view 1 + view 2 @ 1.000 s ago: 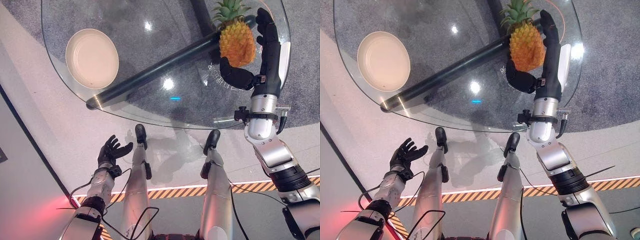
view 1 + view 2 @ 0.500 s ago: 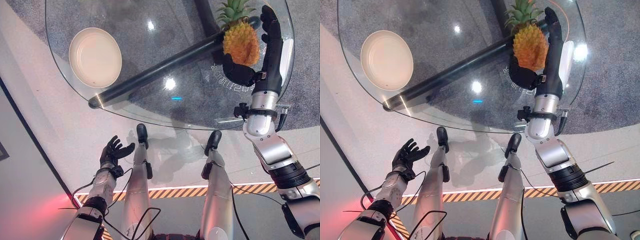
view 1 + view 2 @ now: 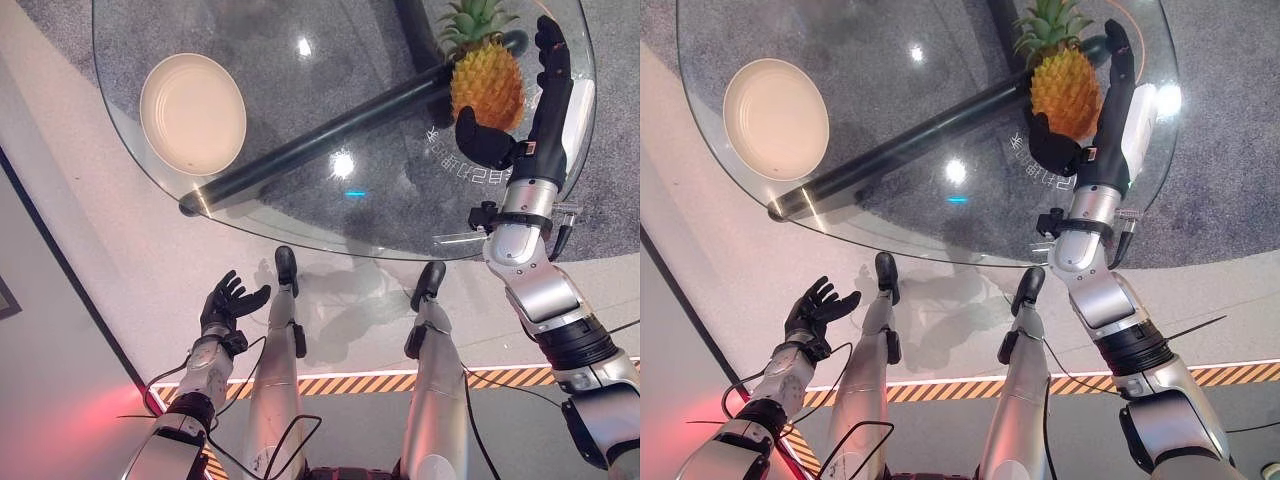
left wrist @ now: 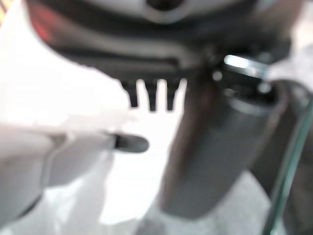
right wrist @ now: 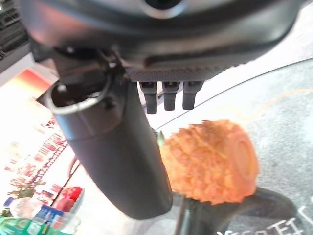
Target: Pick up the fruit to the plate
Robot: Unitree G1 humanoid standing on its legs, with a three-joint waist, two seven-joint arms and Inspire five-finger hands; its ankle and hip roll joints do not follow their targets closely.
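A pineapple (image 3: 487,85) with a green crown lies on its side on the far right of the round glass table (image 3: 330,235). My right hand (image 3: 537,140) is open around it. Straight fingers (image 3: 553,60) run up the fruit's right side and the thumb (image 3: 478,143) sits at its near base. The right wrist view shows the orange fruit (image 5: 210,161) just past the thumb (image 5: 112,152). The cream plate (image 3: 193,113) lies on the table's far left, with nothing on it. My left hand (image 3: 225,305) hangs low below the table edge, fingers spread open.
A thick dark tube (image 3: 310,145) runs diagonally under the glass, from near the plate toward the pineapple. Grey carpet shows through the tabletop. A striped yellow-black line (image 3: 350,383) crosses the pale floor near my side.
The whole picture has shifted slightly. My right hand has edged a little to the right beside the pineapple, its thumb still at the fruit's base. The left hand stays low.
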